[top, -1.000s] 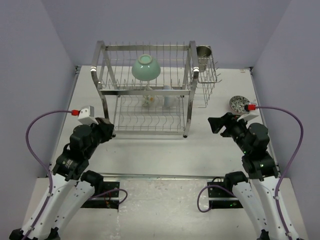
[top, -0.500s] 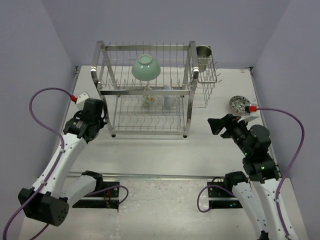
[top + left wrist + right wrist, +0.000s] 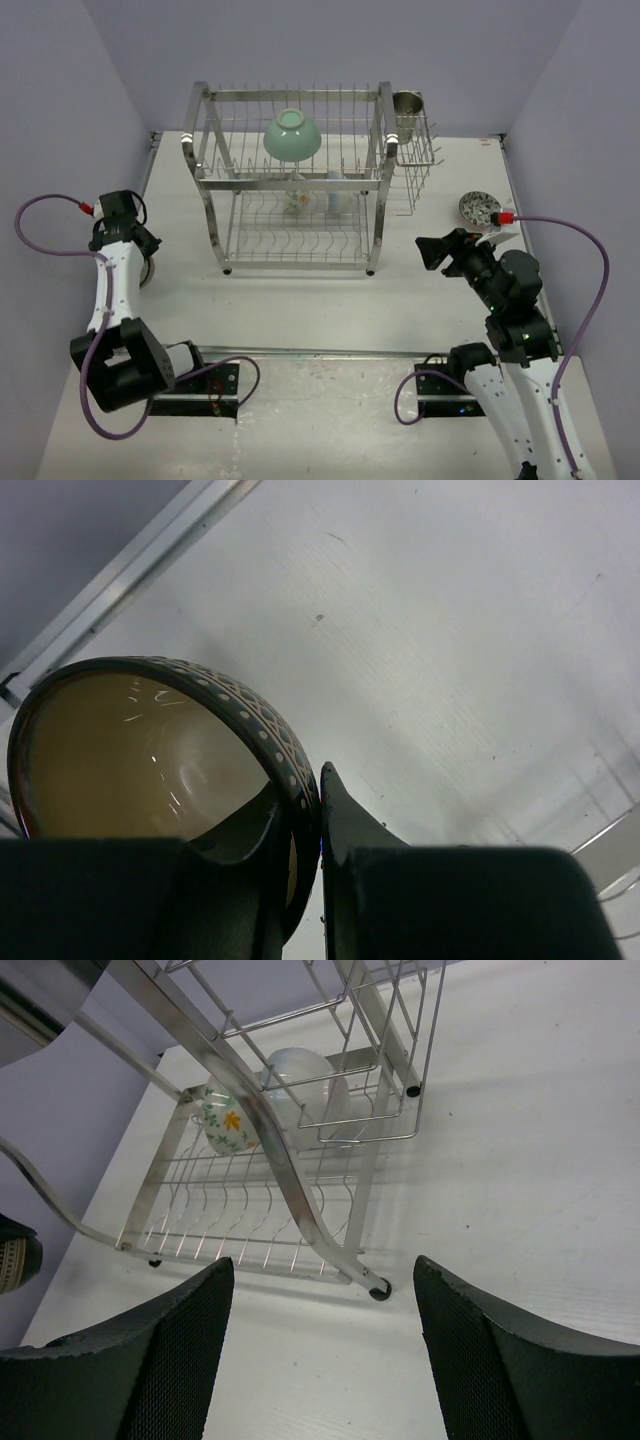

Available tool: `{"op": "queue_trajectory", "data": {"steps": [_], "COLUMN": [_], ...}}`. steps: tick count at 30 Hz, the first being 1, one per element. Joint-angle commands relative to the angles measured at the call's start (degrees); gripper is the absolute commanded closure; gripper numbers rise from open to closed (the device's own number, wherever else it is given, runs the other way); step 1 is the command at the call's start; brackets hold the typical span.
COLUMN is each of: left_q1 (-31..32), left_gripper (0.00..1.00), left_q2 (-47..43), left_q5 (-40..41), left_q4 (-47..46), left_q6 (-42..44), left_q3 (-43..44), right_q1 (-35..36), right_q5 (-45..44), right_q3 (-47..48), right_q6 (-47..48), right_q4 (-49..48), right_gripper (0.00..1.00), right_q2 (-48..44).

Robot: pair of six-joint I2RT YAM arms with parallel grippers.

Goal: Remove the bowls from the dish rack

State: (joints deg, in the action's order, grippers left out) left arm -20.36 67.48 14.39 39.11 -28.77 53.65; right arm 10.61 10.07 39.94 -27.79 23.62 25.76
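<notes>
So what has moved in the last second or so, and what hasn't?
The left arm swung away from the front left corner of the rack, out to the left edge of the table. Its fingers are shut on the rim of a dark patterned bowl. The right arm, fingers open, stayed put, as did the green bowl on the top shelf and the small bowl on the table at right.

The mint-green bowl [image 3: 291, 135] is plain, the dark bowl [image 3: 150, 750] pale-latticed.
</notes>
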Motion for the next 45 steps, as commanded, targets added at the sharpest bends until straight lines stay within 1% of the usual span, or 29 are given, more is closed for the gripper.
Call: {"op": "queue_trajectory", "data": {"steps": [1,3,6,14,23,29,30,31,34,35,37,42,44,45], "left_q1": [-1.79,-1.79,-1.79,-1.88,-1.88,-1.96,-1.96,-2.05,-2.05,-2.05,-2.14,-2.14,-2.14,-2.23], "left_gripper": [1.0,1.0,1.0,1.0,1.0,0.95,0.94,0.87,0.74,0.63,0.55,0.51,0.46,0.45], "left_q2": [4.14,6.24,10.98,17.41,19.35,20.84,21.19,22.07,22.34,21.99,20.59,16.73,15.32,13.48], "left_q5": [-6.82,-6.66,-4.64,-0.77,-0.24,-0.86,-0.86,-0.86,-0.77,-0.51,-0.24,0.11,-0.59,-1.2], "left_q4": [-5.71,-7.29,-6.77,-8.09,-8.18,-9.49,-9.58,-9.49,-9.49,-9.75,-10.2,-9.76,-9.58,-9.76], "left_q6": [3.55,3.2,3.2,4.08,3.2,2.5,2.41,2.32,1.88,1.62,1.44,1.27,0.92,0.91], "left_q3": [-0.12,-0.3,0.84,1.46,2.51,1.37,1.55,1.72,1.72,1.55,1.2,2.86,3.3,3.31], "right_q1": [0.2,0.2,0.2,0.2,0.2,0.2,0.2,0.2,0.2,0.2,0.2,0.2,0.2,0.2], "right_q5": [0.57,0.66,0.4,-0.05,-0.31,-0.57,-0.66,-0.57,-0.57,-0.66,-0.66,-0.4,-0.31,-0.31], "right_q3": [1.45,1.37,1.28,1.1,1.63,1.72,1.63,1.63,1.8,1.72,1.81,2.07,1.98,1.89], "right_q6": [0.72,0.72,0.63,0.72,0.81,0.9,0.9,0.9,0.98,0.98,0.98,0.9,0.9,0.9], "right_q4": [0.03,0.03,0.11,0.55,0.82,1.26,1.17,1.34,1.34,1.26,1.26,1.34,1.26,1.17], "right_gripper": [0.27,0.27,0.27,0.27,0.27,0.27,0.27,0.27,0.27,0.27,0.27,0.27,0.27,0.27], "right_q2": [0.17,0.17,0.17,-0.45,-0.01,-0.36,-0.36,-0.36,-0.36,-0.36,-0.27,0.08,0.08,0.17]}}
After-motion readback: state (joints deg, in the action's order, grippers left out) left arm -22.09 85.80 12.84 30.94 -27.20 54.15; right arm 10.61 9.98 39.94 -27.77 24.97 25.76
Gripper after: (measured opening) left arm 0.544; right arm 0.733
